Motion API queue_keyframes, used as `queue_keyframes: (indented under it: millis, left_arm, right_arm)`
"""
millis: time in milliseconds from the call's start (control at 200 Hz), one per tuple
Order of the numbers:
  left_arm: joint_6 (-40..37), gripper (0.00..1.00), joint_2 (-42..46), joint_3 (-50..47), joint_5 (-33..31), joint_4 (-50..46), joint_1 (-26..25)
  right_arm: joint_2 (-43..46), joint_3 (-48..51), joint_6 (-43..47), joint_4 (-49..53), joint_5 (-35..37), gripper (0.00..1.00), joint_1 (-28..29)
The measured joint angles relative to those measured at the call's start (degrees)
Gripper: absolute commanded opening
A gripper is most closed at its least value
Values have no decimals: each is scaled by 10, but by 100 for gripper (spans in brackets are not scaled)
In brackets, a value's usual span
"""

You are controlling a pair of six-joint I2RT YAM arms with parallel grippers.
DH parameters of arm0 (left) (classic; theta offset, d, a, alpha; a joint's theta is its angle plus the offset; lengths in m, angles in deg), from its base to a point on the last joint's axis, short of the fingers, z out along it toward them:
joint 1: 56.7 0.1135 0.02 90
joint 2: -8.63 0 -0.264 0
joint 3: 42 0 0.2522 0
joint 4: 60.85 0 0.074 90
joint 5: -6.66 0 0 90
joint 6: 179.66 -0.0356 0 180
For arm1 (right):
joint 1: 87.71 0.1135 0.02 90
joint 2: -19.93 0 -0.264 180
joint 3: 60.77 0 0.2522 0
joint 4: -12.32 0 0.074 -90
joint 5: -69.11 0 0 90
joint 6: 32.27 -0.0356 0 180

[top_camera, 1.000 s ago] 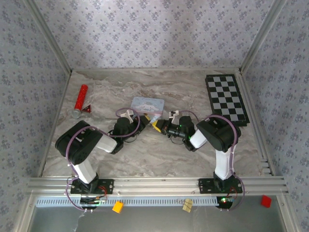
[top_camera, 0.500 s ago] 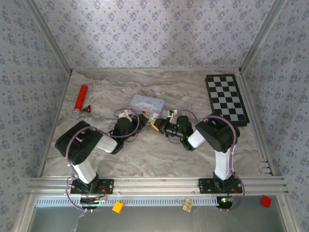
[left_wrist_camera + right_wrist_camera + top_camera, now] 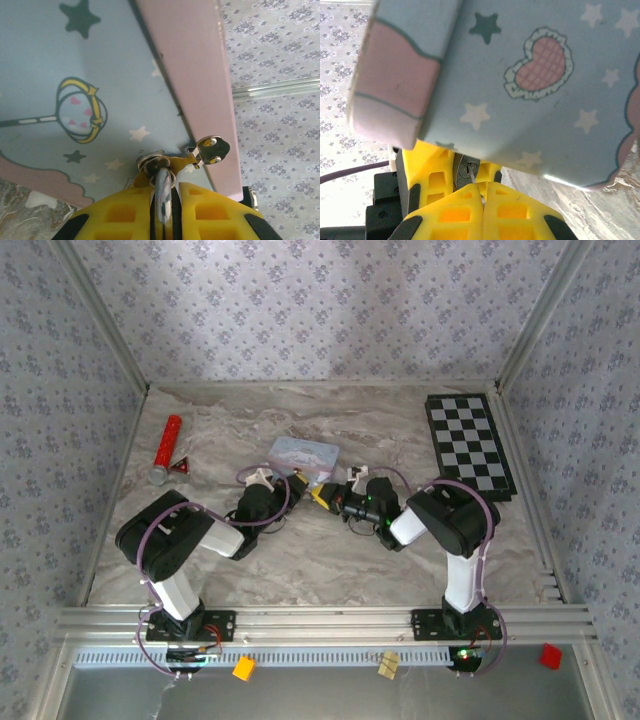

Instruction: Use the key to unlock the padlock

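1. Container: the pale blue tin (image 3: pixel 305 454) lies flat at mid-table, printed face up. We cannot see inside it.
2. The left gripper (image 3: pixel 162 192) has its jaws narrow, clamped on the padlock (image 3: pixel 465 168), which sits just off the tin's near edge.
3. The right gripper (image 3: pixel 481 192) has its jaws pressed together on the key (image 3: pixel 471 176). The key's tip is at the padlock's round face; we cannot tell whether it has entered.
4. Room: the two grippers meet tip to tip against the tin. Bare table (image 3: pixel 330 560) lies near of them. The chessboard (image 3: pixel 470 443) is far right; the red cylinder (image 3: pixel 167 448) and red triangle (image 3: pixel 183 468) are far left, close together.
5. Views: the right wrist view shows the key against the lock, which is too small to make out from above. The left wrist view shows a small silvery tab (image 3: pixel 212 148) by the tin's pink side.
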Motion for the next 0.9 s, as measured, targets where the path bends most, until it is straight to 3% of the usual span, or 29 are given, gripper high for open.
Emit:
queue_keyframes:
  millis: [899]
  left_arm:
    - [1, 0, -8, 12, -8, 19, -11]
  right_arm:
    - [9, -5, -19, 2, -51, 0, -26]
